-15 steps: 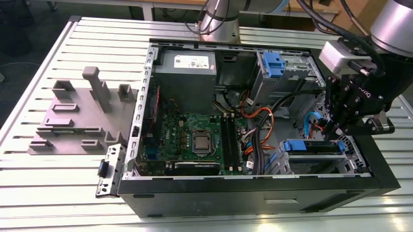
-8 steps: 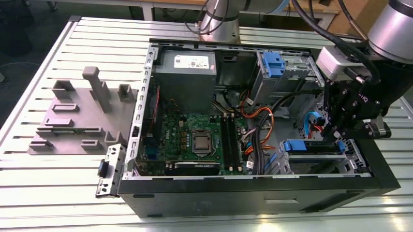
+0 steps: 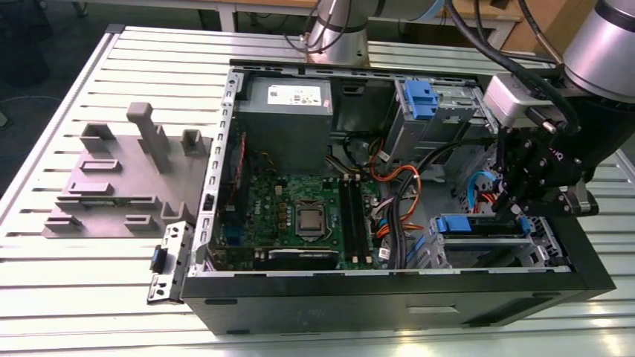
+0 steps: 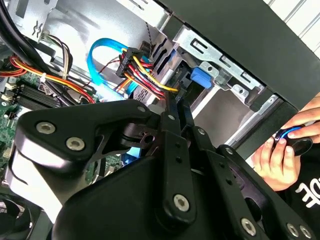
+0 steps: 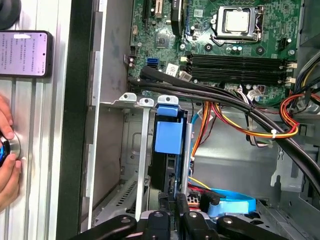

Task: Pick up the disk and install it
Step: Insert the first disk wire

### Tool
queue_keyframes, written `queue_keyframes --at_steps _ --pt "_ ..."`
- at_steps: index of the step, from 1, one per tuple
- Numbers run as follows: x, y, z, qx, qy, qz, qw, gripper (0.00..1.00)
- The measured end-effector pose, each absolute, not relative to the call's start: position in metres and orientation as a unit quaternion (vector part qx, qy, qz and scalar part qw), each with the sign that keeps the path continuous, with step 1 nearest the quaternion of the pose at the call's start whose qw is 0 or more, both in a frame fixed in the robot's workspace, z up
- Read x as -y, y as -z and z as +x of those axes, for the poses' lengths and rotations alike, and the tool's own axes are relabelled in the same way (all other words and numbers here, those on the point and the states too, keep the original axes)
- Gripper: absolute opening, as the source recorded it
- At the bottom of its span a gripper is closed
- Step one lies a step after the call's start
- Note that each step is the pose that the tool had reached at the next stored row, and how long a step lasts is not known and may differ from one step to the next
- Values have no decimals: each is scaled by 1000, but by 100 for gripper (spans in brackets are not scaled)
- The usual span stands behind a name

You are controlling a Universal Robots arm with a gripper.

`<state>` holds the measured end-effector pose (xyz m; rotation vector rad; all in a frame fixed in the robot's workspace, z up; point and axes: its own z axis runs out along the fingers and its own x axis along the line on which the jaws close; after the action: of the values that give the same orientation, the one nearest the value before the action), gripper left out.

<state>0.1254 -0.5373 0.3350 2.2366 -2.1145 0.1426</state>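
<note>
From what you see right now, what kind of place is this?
Probably a robotics lab or test workbench: an opened computer case lies on a slotted metal table, a robot arm reaches into it, and a person's hand rests nearby.

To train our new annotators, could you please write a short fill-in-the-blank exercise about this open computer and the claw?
1. The claw hovers over the drive bay at the exterior view's ____ end of the case.
2. In the first wrist view, the carrier tab in the bay is coloured ____.
3. In the first wrist view, a ____ lies on the table near a person's hand.
4. The grey fixture stands to the exterior view's ____ of the case.

Missing words: right; blue; phone; left.
</note>
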Motion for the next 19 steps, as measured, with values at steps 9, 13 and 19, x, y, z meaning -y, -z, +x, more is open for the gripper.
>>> queue_keyframes --at_steps 9,13,19 --pt "537 -333 125 690 -44 722 28 17" --pt "537 -332 125 691 -42 722 26 17" --pt "537 -332 125 691 -40 722 24 17"
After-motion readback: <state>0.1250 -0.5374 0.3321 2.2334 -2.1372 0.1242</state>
